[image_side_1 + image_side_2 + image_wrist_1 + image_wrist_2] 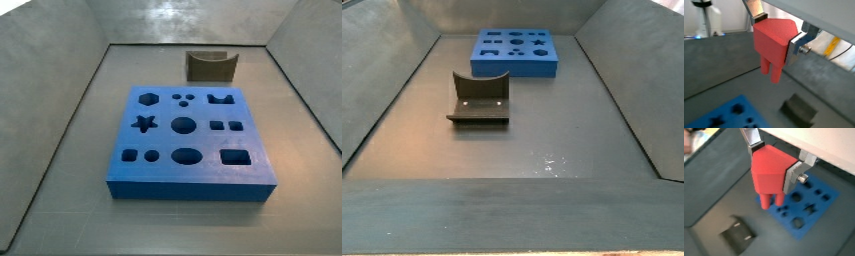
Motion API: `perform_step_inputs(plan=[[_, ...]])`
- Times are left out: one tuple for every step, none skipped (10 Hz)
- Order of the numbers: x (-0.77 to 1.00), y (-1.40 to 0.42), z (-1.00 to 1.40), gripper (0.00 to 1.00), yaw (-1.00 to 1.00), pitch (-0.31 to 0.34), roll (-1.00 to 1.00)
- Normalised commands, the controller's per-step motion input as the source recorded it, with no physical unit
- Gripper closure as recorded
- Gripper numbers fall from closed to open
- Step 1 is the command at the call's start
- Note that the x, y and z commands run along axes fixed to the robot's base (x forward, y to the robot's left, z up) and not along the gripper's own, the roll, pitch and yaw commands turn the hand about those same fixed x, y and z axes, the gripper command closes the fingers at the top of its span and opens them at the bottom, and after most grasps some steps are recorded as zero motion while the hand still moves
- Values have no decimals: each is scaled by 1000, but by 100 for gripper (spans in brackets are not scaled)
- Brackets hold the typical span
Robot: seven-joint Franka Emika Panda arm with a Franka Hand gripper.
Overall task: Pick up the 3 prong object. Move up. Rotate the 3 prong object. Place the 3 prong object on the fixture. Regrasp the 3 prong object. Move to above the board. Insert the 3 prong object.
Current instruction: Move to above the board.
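Gripper (774,164) clamped on 3 prong object (771,170), prongs hanging down, high over floor between fixture (737,235) and board (811,203).

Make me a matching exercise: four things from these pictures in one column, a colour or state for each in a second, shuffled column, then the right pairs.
Things:
1. 3 prong object
2. board
3. fixture
4. gripper

States:
A. blue, lying flat on the floor, full of shaped holes
B. dark, standing alone on the floor, notch empty
C. red-orange, held off the floor with prongs pointing down
D. silver fingers closed on a piece, seen in both wrist views, out of both side views

Pairs: 1-C, 2-A, 3-B, 4-D
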Motion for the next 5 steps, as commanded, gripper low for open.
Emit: perform_step_inputs(plan=[[-453,-482,-79,100,-115,49,-1000],[-272,-228,-40,100,-103,45,-1000],[-159,-102,-28,100,-77,37,-861],[-105,-50,-16,100,-34,7,-546],[-79,-21,-6,100,-21,-14,-349]])
